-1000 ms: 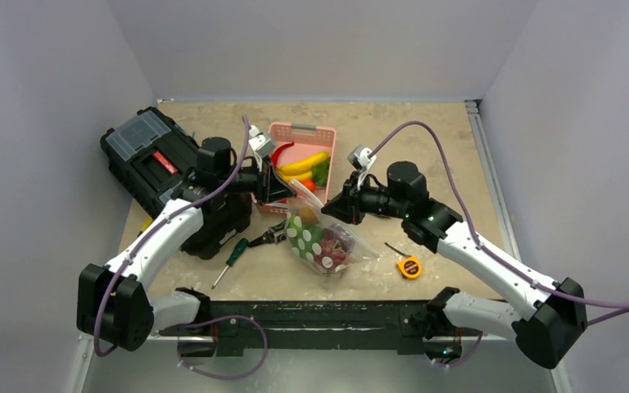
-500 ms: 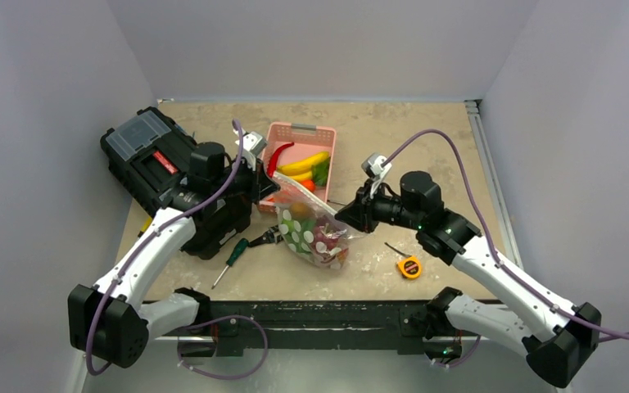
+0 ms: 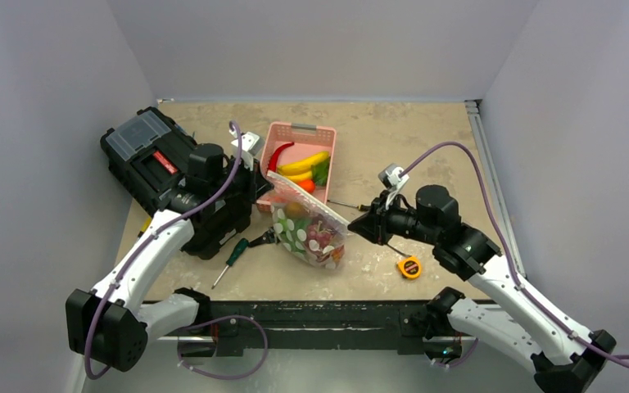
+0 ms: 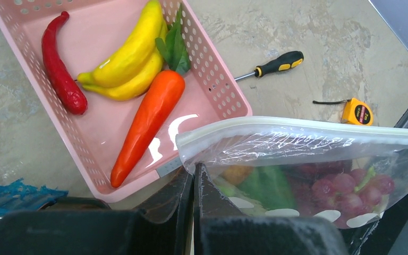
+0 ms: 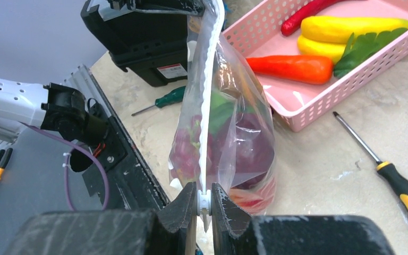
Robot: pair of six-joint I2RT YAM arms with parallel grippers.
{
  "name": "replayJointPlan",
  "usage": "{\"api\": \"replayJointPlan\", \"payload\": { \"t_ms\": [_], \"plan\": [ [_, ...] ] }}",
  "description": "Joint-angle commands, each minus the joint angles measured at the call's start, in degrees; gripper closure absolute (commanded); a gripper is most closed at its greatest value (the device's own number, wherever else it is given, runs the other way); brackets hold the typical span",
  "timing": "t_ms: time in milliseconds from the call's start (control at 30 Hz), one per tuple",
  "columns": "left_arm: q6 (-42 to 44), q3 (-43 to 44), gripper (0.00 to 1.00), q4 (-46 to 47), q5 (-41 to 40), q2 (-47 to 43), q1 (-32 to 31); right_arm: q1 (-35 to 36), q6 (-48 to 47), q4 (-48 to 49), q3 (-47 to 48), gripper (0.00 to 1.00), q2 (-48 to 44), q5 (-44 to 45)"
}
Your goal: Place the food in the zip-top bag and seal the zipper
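Showed the zip-top bag (image 3: 307,233), food (image 4: 345,183) inside, suspended just near of the pink basket (image 3: 332,147). Pinched shut at its left end by the left gripper (image 4: 194,178) and on the zipper (image 5: 208,106) at its right end by the right gripper (image 5: 204,199), with the strip's long axis left-to-right between both.

left gripper (image 4: 193,173) pinched tight on zip-top bag (image 4: 308,154) corner, zipper (image 4: 297,124) running right along top edge, grapes (image 4: 345,186) inside, pink basket (image 4: 215,87) behind holding chili (image 4: 58,66), bananas (image 4: 130,53), carrot (image 4: 149,119), screwdriver (image 4: 276,64) and tape measure (image 4: 357,111) on table (image 4: 324,37) beyond
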Motion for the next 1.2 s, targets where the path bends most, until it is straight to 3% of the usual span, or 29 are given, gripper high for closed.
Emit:
{"api": "replayJointPlan", "payload": {
  "t_ms": [0, 200, 300, 400, 567, 667, 1067, 1167],
  "plan": [
    [1.9, 1.0, 1.00, 1.8, -5.5, -1.2, 1.7, -0.2, 1.7, -5.0, 1.7, 1.00, -1.6, 0.9],
    [1.7, 0.8, 1.00, 2.0, -5.0, -1.7, 1.7, -0.2, 3.7, -7.2, 1.8, 0.99, -3.1, 1.1],
    [1.5, 0.6, 1.00, 2.3, -4.4, -1.8, 1.7, -0.2, 4.4, -8.4, 2.1, 0.92, -3.6, 1.8],
    [1.2, 0.6, 1.00, 2.8, -3.1, -1.8, 1.7, -0.2, 4.8, -8.3, 2.2, 0.77, -3.8, 3.6],
    [1.1, 0.7, 1.00, 2.9, -2.1, -1.9, 1.7, -0.3, 5.1, -2.7, 1.4, 0.36, -2.1, 7.8],
    [1.0, 0.7, 1.00, 2.8, -1.7, -2.0, 1.7, -0.3, 4.4, 2.1, 2.4, 0.20, 1.6, 10.8],
    [0.5, 1.1, 1.00, 2.7, 0.2, -1.6, 1.6, -0.2, 1.9, 11.4, 16.6, 0.20, 27.0, -0.5],
    [0.4, 1.2, 1.00, 2.7, 0.8, -1.6, 1.6, 0.0, 5.3, 15.3, 17.9, 0.11, 31.6, -7.9]
  ]
}}
